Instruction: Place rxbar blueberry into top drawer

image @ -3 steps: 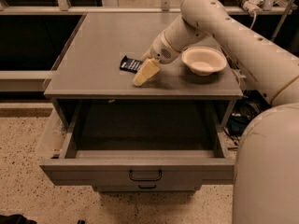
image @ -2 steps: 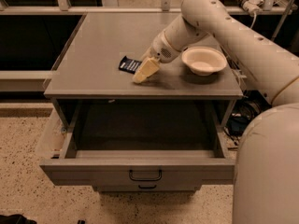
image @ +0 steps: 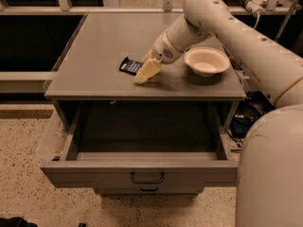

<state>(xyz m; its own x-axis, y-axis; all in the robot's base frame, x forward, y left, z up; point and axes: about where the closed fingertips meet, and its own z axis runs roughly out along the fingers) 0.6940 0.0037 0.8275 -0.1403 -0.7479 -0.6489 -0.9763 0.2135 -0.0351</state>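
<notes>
The rxbar blueberry [image: 129,66], a small dark navy bar with white lettering, lies flat on the grey cabinet top [image: 104,46], left of centre. My gripper [image: 146,72] is down at the bar's right end, touching or just over it, and hides that end. The top drawer [image: 142,171] is pulled wide open below the cabinet top. Its dark interior holds nothing that I can see, and its black loop handle [image: 147,178] faces the front.
A cream bowl [image: 207,61] stands on the cabinet top to the right of the gripper. My arm [image: 246,37] reaches in from the right above the bowl. A lower drawer handle [image: 149,189] shows under the open drawer. Speckled floor lies in front.
</notes>
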